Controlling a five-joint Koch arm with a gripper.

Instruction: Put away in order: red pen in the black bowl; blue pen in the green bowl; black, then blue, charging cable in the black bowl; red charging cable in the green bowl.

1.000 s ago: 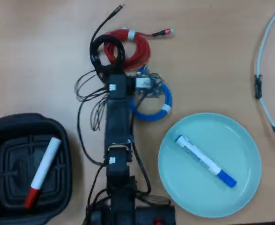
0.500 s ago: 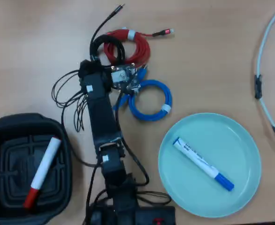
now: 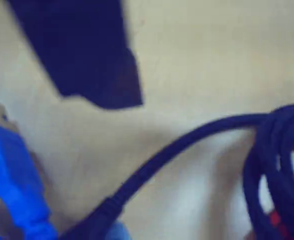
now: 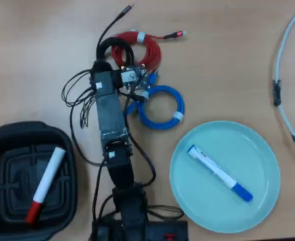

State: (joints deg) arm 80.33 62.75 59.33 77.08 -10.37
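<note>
Two pens are already stowed in the overhead view: the red pen [image 4: 45, 184] lies diagonally in the black bowl [image 4: 1, 145] at lower left, and the blue pen [image 4: 219, 172] lies across the green bowl [image 4: 253, 211] at lower right. The arm [image 4: 111, 113] runs up the middle of the frame, its gripper [image 4: 137, 83] hanging over the cables in the upper centre. The black cable [image 4: 108, 47] sits coiled at the arm's upper end, the red cable [image 4: 146, 50] is coiled just right of it, and the blue cable [image 4: 162, 107] forms a ring below the red one, beside the gripper. A pale cord [image 4: 280, 65] curves along the right edge.

In the blurry wrist view, one dark gripper finger [image 3: 94, 65] fills the upper left. A blue plug [image 3: 14, 180] sits at lower left, a dark cable strand [image 3: 187, 142] crosses the middle, and a dark coil [image 3: 272, 170] shows at right. How far the claw is open, or whether it holds anything, cannot be told.
</note>
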